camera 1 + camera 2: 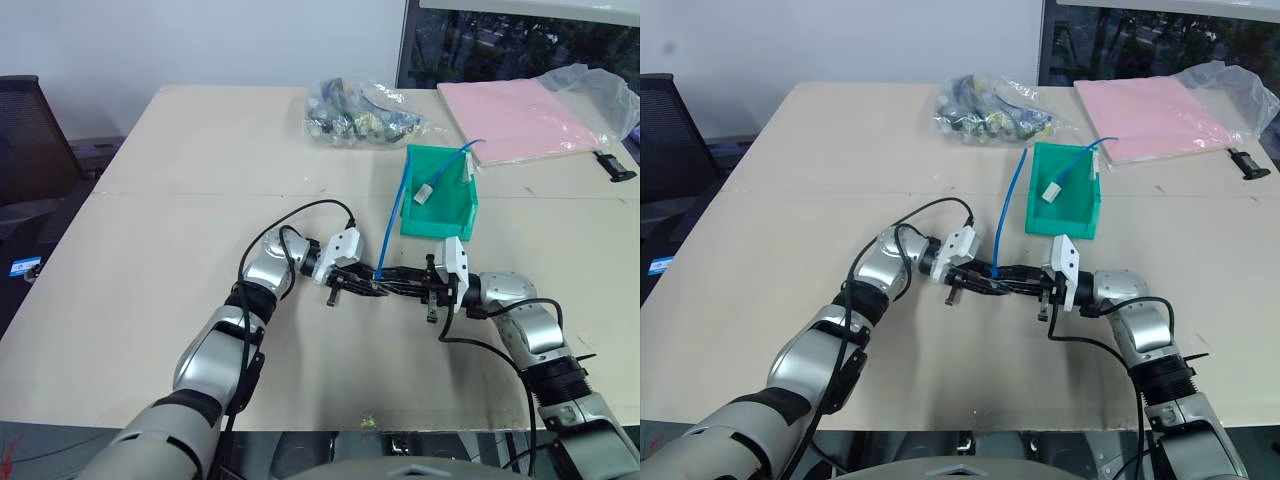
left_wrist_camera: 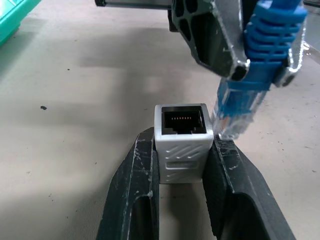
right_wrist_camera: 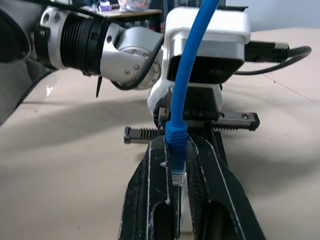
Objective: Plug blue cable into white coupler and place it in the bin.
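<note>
Two grippers: I have them tip to tip above the table (image 1: 150, 250), just in front of the bin.
Left gripper (image 2: 181, 165): my fingers are nearly closed and clamp the white coupler (image 2: 181, 142) by its two sides; its dark socket, with the row of contacts showing, faces the other gripper.
Right gripper (image 3: 175, 170): I see it pinched tight on the blue cable (image 3: 187, 75) at the ribbed blue boot just behind the clear plug (image 3: 177, 176).
Plug and socket: in the left wrist view the clear plug sits just beside the coupler's socket, off to one side of the opening and not in it; whether it touches the coupler's edge I cannot tell.
Cable run: from my right gripper the cord rises, arcs toward the far side of the table and ends free in the air beside the left wall of the green bin (image 1: 455, 215).
Inside the bin: I can make out a small white piece (image 1: 424, 193) on the floor at the end of another blue cable.
Farther out: a clear bag of mixed parts (image 1: 360, 112) lies beyond the bin, and a pink sheet in a plastic sleeve (image 1: 520, 118) lies to its right.
</note>
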